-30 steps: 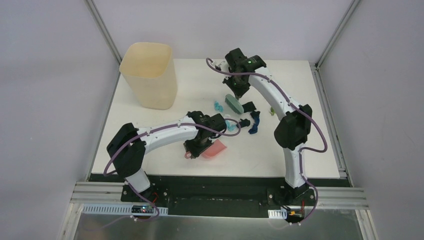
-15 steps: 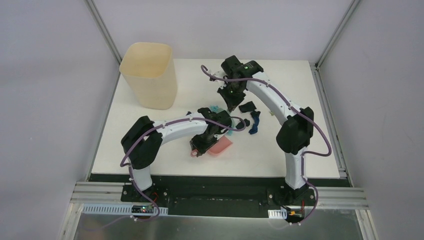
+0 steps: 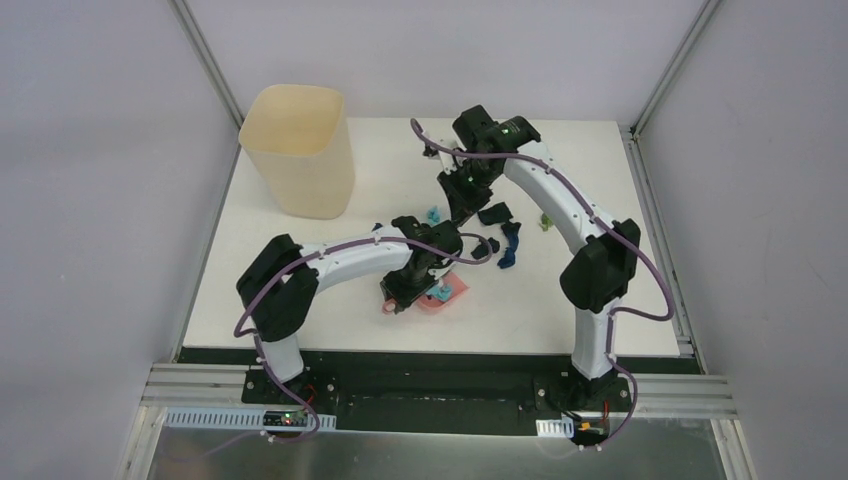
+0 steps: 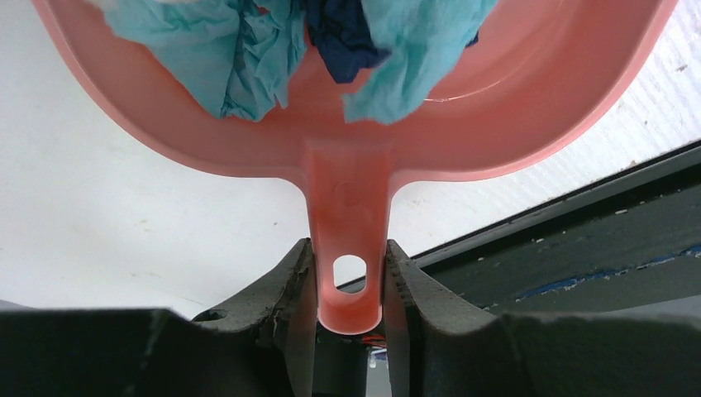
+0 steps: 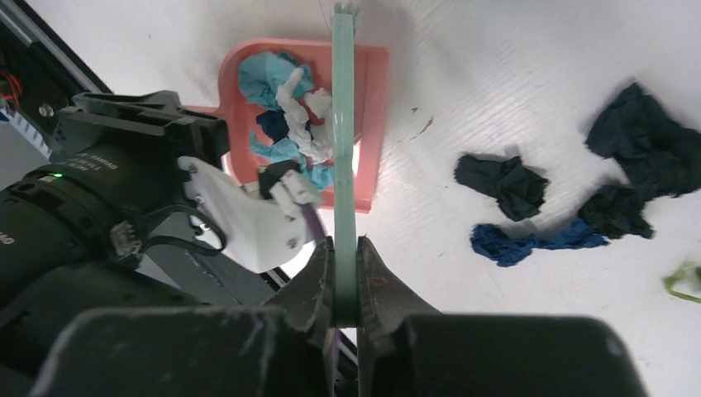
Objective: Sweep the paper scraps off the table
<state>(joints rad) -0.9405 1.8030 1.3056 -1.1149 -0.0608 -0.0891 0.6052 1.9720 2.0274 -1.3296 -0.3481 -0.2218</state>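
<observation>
My left gripper (image 3: 398,297) is shut on the handle (image 4: 345,240) of the pink dustpan (image 3: 447,291), which lies on the white table (image 3: 300,290). Light blue (image 4: 240,50), dark blue (image 4: 339,33) and white (image 5: 302,103) paper scraps lie in the pan. My right gripper (image 5: 345,273) is shut on the teal brush (image 5: 344,124), held edge-on over the pan's mouth. On the table to the right lie black scraps (image 5: 500,182) (image 5: 645,141), a dark blue scrap (image 5: 529,240) and a green scrap (image 5: 684,281). A light blue scrap (image 3: 433,214) lies behind the pan.
A tall cream bin (image 3: 300,150) stands at the table's back left. The black front edge (image 3: 430,362) runs just behind the arm bases. Metal frame posts stand at the back corners. The right arm arches over the scraps at mid-table.
My right gripper has swung the brush down toward the dustpan's mouth, and light blue scraps are now in the pan. My left gripper shifted the pan slightly right.
</observation>
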